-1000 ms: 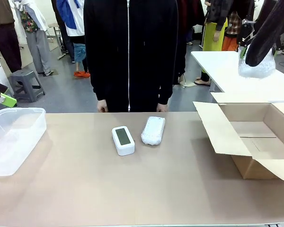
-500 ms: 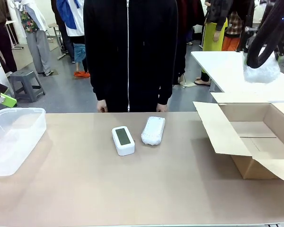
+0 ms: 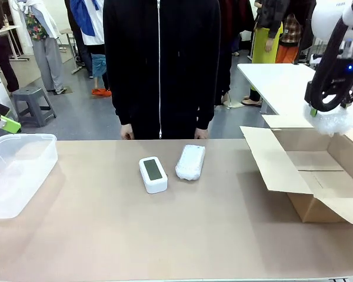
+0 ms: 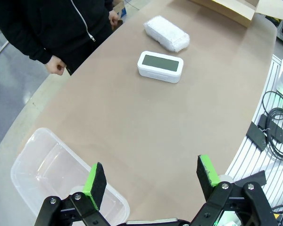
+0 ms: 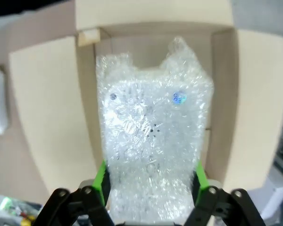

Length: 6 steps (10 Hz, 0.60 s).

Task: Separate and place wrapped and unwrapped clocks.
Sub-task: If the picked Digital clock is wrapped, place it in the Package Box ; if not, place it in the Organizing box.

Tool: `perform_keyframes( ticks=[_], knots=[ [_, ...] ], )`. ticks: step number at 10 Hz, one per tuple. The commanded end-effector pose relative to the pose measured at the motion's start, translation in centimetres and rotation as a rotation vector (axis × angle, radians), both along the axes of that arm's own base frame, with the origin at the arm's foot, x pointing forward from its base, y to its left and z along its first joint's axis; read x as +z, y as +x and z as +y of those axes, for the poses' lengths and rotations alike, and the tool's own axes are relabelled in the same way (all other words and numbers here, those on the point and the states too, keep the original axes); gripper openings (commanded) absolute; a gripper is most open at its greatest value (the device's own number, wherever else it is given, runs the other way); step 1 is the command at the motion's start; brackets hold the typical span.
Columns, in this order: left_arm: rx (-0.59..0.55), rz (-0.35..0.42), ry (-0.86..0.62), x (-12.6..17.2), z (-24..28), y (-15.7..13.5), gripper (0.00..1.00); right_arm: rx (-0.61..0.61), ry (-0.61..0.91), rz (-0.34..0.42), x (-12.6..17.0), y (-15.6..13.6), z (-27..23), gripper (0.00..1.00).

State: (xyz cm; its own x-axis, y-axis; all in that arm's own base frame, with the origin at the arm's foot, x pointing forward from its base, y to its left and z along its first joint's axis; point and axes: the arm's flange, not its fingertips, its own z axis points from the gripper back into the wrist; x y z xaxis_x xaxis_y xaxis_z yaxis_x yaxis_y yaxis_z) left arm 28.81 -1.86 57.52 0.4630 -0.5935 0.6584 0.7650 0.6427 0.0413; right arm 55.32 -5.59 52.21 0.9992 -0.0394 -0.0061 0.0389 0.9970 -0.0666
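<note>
A bare white clock with a dark screen [image 3: 153, 174] [image 4: 161, 66] lies in the middle of the table. Beside it lies a bubble-wrapped clock [image 3: 190, 161] [image 4: 166, 33]. My right gripper [image 3: 321, 110] [image 5: 150, 181] is shut on another bubble-wrapped clock [image 3: 328, 122] [image 5: 153, 136], which hangs above the open cardboard box [image 3: 317, 170] [image 5: 52, 117] at the right. My left gripper [image 4: 151, 181] stands open with nothing in it, high above the table near the clear plastic bin [image 4: 52, 174] [image 3: 15, 173].
A person in a black jacket [image 3: 162, 64] stands at the far edge, both hands [image 3: 127, 133] by the table rim. The box flaps [image 3: 270, 155] splay outward toward the table's middle. A white table [image 3: 282, 85] stands behind the box.
My right arm has carried the wrapped clock downward and a little right, from high above the box to just over its opening. The two clocks on the table have not moved.
</note>
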Motion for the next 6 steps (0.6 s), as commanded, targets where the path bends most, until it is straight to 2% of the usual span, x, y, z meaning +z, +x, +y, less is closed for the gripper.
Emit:
perform_keyframes(
  ticks=[1, 3, 5, 6],
  knots=[
    [-0.009, -0.001, -0.012, -0.1, 0.0, 0.0, 1.00, 0.060, 0.065, -0.009, -2.2, -0.3, -0.5, 0.80],
    [-0.009, -0.001, -0.012, -0.1, 0.0, 0.0, 1.00, 0.040, 0.105, 0.044, -5.3, 0.3, -0.3, 0.80],
    [-0.009, -0.001, -0.012, -0.1, 0.0, 0.0, 1.00, 0.029, 0.065, 0.079, -8.7, 0.6, 0.8, 0.80],
    [-0.009, -0.001, -0.012, -0.1, 0.0, 0.0, 1.00, 0.061, 0.039, 0.098, -10.4, 1.2, 0.9, 0.80]
  ],
)
